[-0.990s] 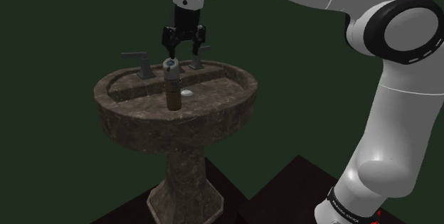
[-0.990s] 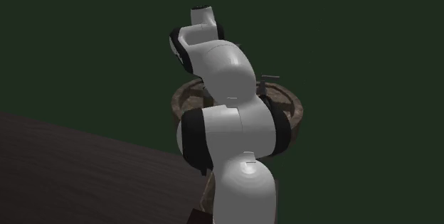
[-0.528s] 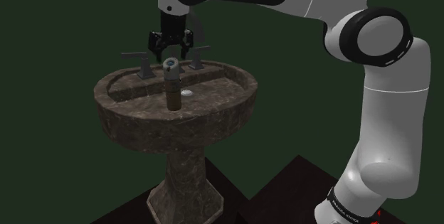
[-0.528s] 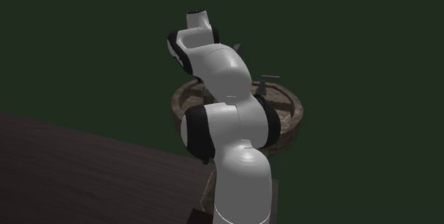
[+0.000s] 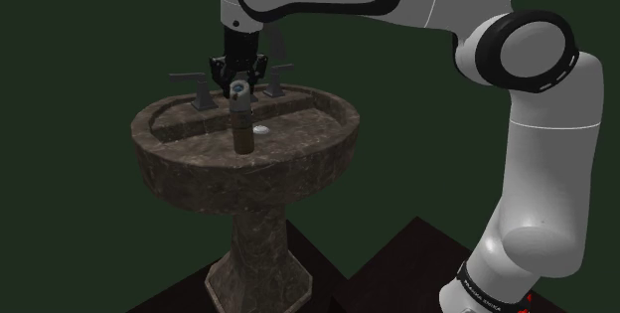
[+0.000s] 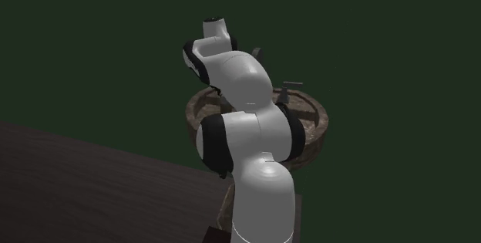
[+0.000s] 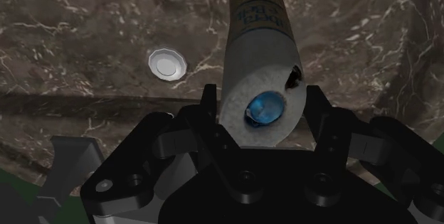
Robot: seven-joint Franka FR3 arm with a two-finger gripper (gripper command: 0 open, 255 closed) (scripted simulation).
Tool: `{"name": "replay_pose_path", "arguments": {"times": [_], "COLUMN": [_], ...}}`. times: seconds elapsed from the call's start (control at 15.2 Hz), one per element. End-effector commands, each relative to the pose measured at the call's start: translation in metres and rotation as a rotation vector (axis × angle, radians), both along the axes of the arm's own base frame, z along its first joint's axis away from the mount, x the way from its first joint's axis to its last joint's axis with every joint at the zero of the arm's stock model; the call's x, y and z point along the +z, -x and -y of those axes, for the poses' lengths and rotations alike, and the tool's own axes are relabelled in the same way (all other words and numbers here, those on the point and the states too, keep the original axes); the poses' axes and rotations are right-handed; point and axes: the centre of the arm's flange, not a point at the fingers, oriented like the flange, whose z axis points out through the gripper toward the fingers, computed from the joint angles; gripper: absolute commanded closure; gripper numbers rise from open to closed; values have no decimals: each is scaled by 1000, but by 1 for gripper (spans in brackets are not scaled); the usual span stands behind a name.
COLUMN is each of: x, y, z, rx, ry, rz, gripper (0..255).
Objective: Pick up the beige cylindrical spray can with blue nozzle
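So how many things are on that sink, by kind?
Spray can: 1
Tap handles: 2
Drain plug: 1
Tap spout: 1
Total: 5 things on the sink

Dark green wall [image 5: 79, 23], stone pedestal sink [image 5: 333, 137]
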Motion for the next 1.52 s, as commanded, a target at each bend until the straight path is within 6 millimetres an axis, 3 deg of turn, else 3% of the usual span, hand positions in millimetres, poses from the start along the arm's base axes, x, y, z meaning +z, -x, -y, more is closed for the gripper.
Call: {"name": "replay_pose_path", "arguments": {"times": [0.0, 0.4, 1.45], "x": [-1, -2, 78], "y": [0, 1, 1], "z": [0, 0, 0], "rx": [0, 0, 0], "ry": [0, 0, 0], "rz": [-1, -1, -1], "gripper": [255, 255, 255]}}
